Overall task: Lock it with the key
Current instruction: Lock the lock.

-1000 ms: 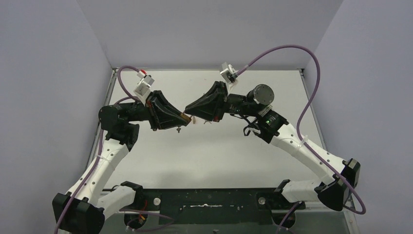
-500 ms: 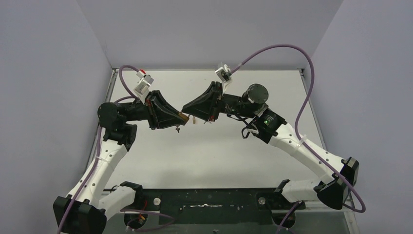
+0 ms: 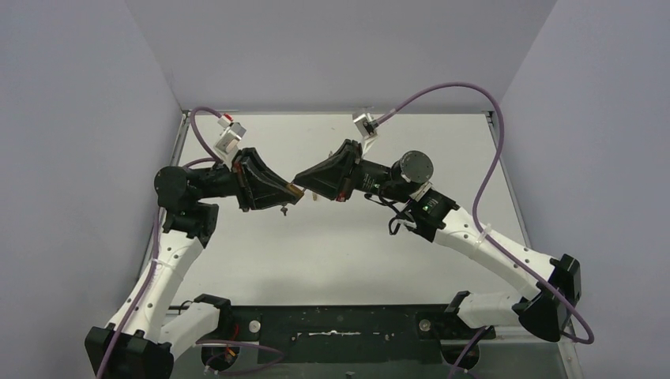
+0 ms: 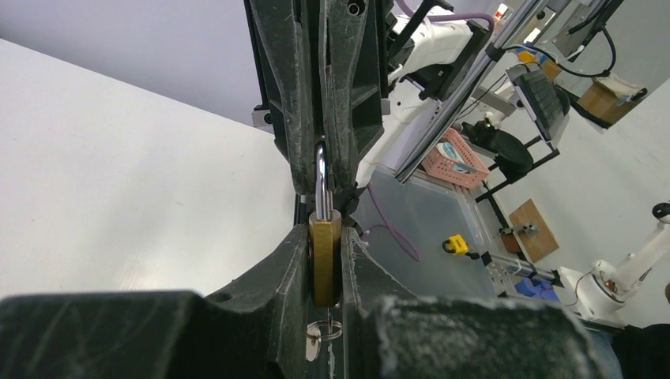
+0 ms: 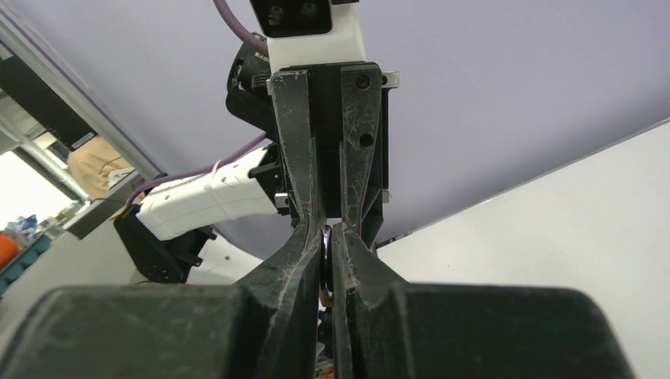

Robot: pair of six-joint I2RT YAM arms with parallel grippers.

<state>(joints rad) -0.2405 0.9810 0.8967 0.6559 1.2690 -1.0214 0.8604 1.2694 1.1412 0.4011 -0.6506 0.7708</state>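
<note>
Padlock (image 4: 325,264), brass-bodied, is held in the air above the white tabletop (image 3: 355,253), between the two arms. The left hand (image 4: 325,237) is clamped on its body, and the right hand (image 4: 321,185) is pinched tight on the steel shackle (image 4: 321,170). A key (image 4: 327,320) hangs under the body. Far behind, a pink basket (image 4: 474,168) holds something pale blue and white.
</note>
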